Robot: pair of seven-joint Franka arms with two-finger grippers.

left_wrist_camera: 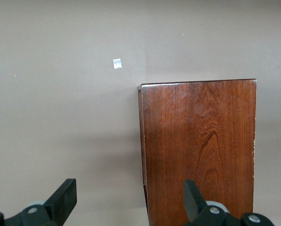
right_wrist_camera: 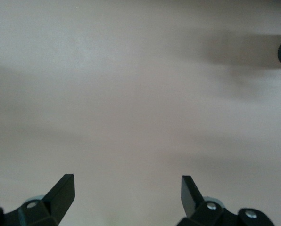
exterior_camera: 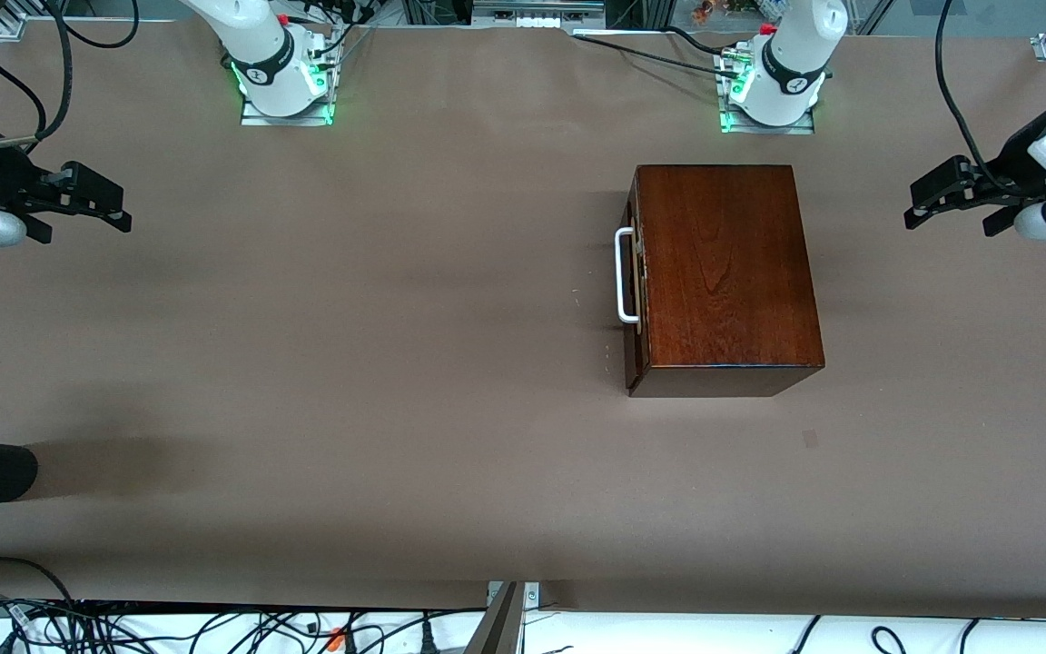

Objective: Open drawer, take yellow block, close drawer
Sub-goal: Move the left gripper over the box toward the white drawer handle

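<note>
Drawer [exterior_camera: 637, 282]: fully pushed into the dark wooden box [exterior_camera: 723, 268], which sits on the brown surface [exterior_camera: 350, 363] toward the left arm's end; its front and white handle [exterior_camera: 625, 277] face the right arm's end

Yellow block: not visible in any view; I judge it lies inside the closed drawer

Right claw [exterior_camera: 96, 204]: fingers spread with nothing between them, hanging above bare surface at the right arm's end, well apart from the box; the arm waits, wrist pointing nearly straight down, tips aimed at the surface below; its wrist view shows only empty surface below the spread fingers [right_wrist_camera: 60, 190]

Step in hand: opening the drawer, not yet begun by my reading

How to do it well: the handle faces the right arm, so that arm looks the natural one for the pull; bring the fingers either side of the bar at its middle, pinch firmly, then draw straight out along the drawer's slide so the tray does not jam; the box may skid, so the other arm could steady it

Left claw [exterior_camera: 950, 195]: spread and empty, held above the surface just past the box's closed end; its wrist view looks down on the box top [left_wrist_camera: 199, 150] with 1 finger [left_wrist_camera: 194, 197] over it
</note>
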